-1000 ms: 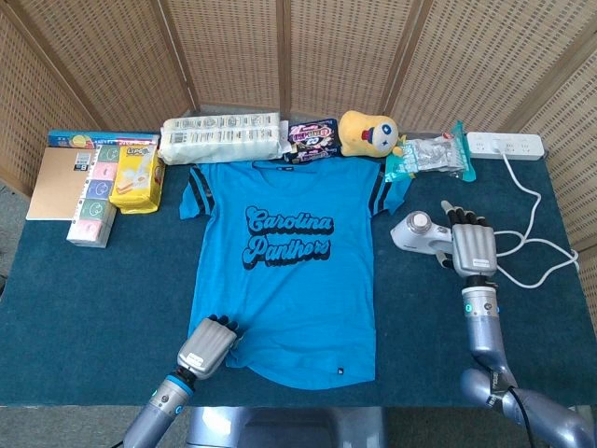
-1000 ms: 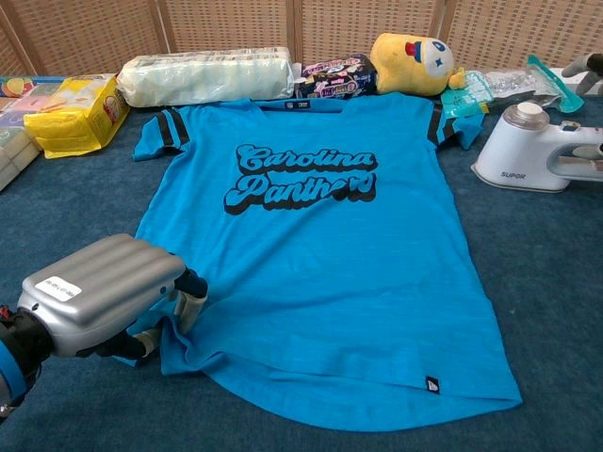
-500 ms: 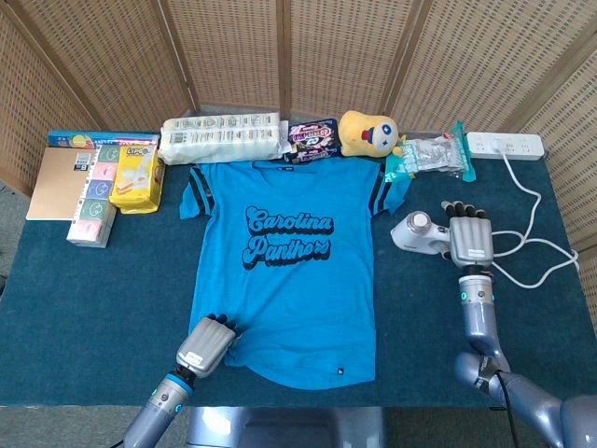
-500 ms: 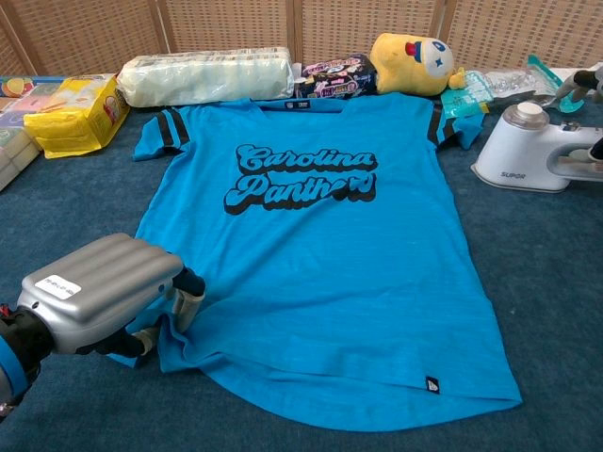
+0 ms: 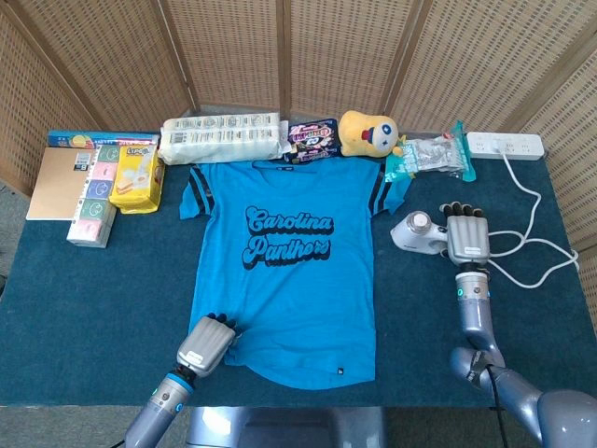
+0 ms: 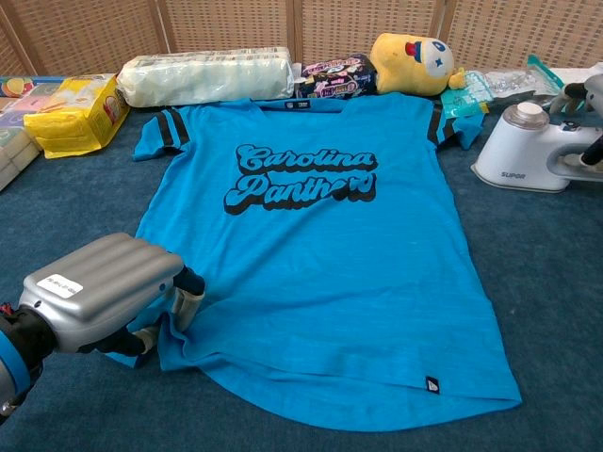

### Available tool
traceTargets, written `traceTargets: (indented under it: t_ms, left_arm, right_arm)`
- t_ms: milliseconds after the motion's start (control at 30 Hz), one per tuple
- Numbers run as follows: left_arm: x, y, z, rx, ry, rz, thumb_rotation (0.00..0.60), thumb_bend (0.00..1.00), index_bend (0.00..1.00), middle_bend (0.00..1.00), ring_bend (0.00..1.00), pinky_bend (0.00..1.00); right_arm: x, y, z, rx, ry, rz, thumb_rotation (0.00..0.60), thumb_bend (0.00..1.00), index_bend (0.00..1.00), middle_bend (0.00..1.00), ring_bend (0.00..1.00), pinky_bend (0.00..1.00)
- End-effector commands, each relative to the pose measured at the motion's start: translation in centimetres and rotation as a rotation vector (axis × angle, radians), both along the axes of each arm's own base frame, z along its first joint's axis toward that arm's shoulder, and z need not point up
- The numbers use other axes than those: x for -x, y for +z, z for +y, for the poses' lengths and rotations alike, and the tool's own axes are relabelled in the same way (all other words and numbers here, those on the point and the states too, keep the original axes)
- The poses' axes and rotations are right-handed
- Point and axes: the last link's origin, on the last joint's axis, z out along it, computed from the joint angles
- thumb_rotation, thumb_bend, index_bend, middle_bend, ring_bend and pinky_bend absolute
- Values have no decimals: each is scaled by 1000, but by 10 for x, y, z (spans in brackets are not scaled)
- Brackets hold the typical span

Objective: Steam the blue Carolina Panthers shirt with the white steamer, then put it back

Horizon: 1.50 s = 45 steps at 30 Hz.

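Two hands are at work, one at each edge of the scene. At the lower left, the left hand (image 6: 104, 292) rests on the bottom corner of the shirt (image 5: 284, 271), fingers curled down onto the bunched hem; whether they pinch the cloth or only press it I cannot tell, though it looks meant to hold the fabric taut for steaming. The shirt lies flat, print up, in the centre of the table (image 5: 93, 299). Right of the sleeve sits the steamer (image 5: 420, 233), upright on its base, its cord running to the power strip (image 5: 505, 144) at the upper right. The right hand (image 5: 468, 240) hovers at the handle with fingers apart, apparently gripping nothing yet. Only the head view shows that whole hand; the chest view catches just its fingertips (image 6: 594, 151), yet shows the crumpled hem closely.
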Motion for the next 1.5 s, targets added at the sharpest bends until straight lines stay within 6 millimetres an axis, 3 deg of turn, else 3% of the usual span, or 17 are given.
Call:
traceTargets:
  t_ms: [33,400,567,700,1033,1500]
  left_arm:
    - [0,1,0,-2,2,0,600,476,583,507,419,487]
    - [2,1,-1,-3,10,-1,600,475,582,507,419,482]
    - [2,3,-1,-6,10,0,600,477,582,507,420,482]
    - [4,4,-1,-10,14,4,600,477,583,507,419,482]
    - [5,4,-2,-11,16,5,600,477,582,507,419,482]
    - [4,5,-1,-13,14,6,600,477,583,507,420,482]
  right_arm:
    - [-2,-3,-5,4,-1,-3,600,339,303,299,292,284]
    - [3,-7,-16,22,-25,14,600,427,509,489,471,371]
    - [7,-8,-19,21,-37,-3,600,428,629,648,636,533]
    - [7,-6,-19,28,-21,-62,600,421,681,727,726,606]
    - [0,-1,-19,71,2,-244,600,408,698,747,749,654]
    - [-31,7,-6,73,-13,-502,600,406,699,743,761,669]
